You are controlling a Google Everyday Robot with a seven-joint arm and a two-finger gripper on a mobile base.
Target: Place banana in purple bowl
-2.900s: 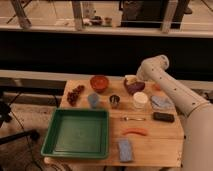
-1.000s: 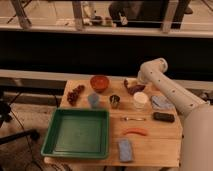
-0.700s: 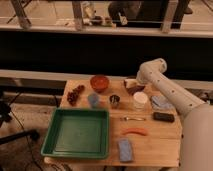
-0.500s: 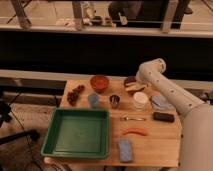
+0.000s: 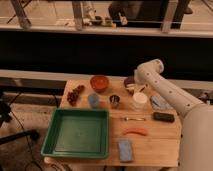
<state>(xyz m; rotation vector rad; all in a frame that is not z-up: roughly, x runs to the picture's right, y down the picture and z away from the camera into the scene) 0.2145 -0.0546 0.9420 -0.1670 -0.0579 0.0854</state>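
one jaws [image 5: 136, 90] over round purple bowl [image 5: 128, 82] rim.

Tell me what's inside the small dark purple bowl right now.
The arm covers most of the dark purple bowl. The gripper hangs at its near rim beside a pale yellow banana; the bowl's inside is hidden.

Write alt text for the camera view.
A white robot arm bends over the purple bowl at a wooden table's far edge, its end effector by the bowl's rim. Nearby: an orange-red bowl, white cup and green tray.
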